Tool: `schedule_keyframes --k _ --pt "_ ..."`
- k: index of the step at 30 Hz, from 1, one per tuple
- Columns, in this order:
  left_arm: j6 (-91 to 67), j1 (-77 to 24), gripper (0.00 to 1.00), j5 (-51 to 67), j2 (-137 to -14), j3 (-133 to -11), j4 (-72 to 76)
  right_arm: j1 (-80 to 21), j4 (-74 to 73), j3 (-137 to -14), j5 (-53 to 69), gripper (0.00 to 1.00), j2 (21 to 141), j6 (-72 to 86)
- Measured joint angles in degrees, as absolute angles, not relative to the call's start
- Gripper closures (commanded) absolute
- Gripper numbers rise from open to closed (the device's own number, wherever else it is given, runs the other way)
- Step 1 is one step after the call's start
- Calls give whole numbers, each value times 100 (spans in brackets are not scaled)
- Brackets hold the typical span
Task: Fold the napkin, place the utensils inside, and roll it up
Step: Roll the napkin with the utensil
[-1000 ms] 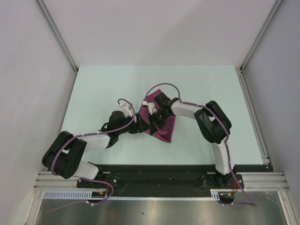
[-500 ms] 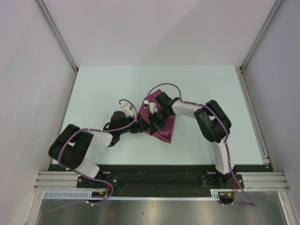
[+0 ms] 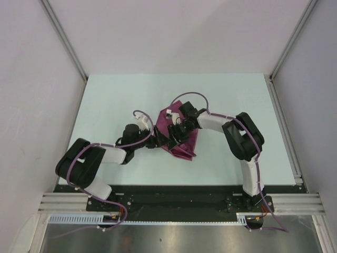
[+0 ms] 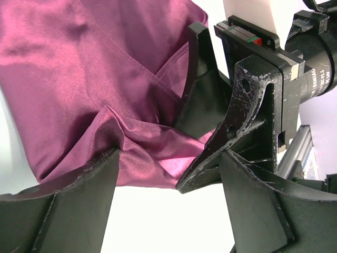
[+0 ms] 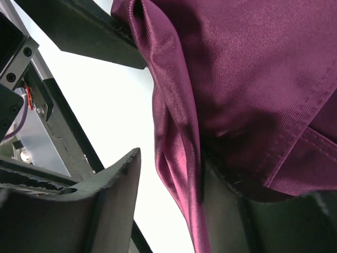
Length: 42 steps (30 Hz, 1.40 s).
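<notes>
The plum napkin [image 3: 185, 141] lies crumpled in folds mid-table, between both arms. My left gripper [image 3: 158, 142] is at its left edge, jaws wide apart. In the left wrist view the napkin [image 4: 95, 89] bunches just beyond the left gripper [image 4: 168, 211], a fold touching one fingertip [image 4: 105, 163]. My right gripper [image 3: 176, 135] is over the cloth, open. In the right wrist view a hanging fold of napkin [image 5: 179, 137] drapes over one finger [image 5: 231, 211], with a gap to the other. The utensils are out of view.
The right gripper's black fingers [image 4: 226, 132] press close to the left gripper in the left wrist view. Pale table [image 3: 116, 100] stretches around the cloth, with a metal rail [image 3: 284, 126] along the right edge and walls on three sides.
The right gripper's jaws have spread apart and released the napkin fold. The left arm's elbow drew in toward the middle. The napkin's lower edge has bunched slightly.
</notes>
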State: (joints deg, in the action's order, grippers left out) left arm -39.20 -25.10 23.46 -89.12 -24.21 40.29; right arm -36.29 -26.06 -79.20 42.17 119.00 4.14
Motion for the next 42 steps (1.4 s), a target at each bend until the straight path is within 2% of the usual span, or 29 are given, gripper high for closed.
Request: schedule_keyframes --k 4,15,25,31,42 --pt "-3990 -2493 21 2469 -8914 -2418 4086 -3627 -2410 -7708 4069 37 11723 493" --pt "-4110 -2491 21 2578 -8858 -2335 4123 -3756 -1916 -7242 3500 40 11323 655" --pt "-4064 -2445 20 1946 -7773 -2139 2832 -4091 -1420 -7207 3251 40 11323 882" --pt "-3940 -2421 20 1811 -7585 -2167 2390 -4169 -1293 -7201 3162 40 11336 965" --pt "-3948 -2412 32 1811 -7671 -2272 2331 -4171 -1232 -7201 3059 40 11343 1096"
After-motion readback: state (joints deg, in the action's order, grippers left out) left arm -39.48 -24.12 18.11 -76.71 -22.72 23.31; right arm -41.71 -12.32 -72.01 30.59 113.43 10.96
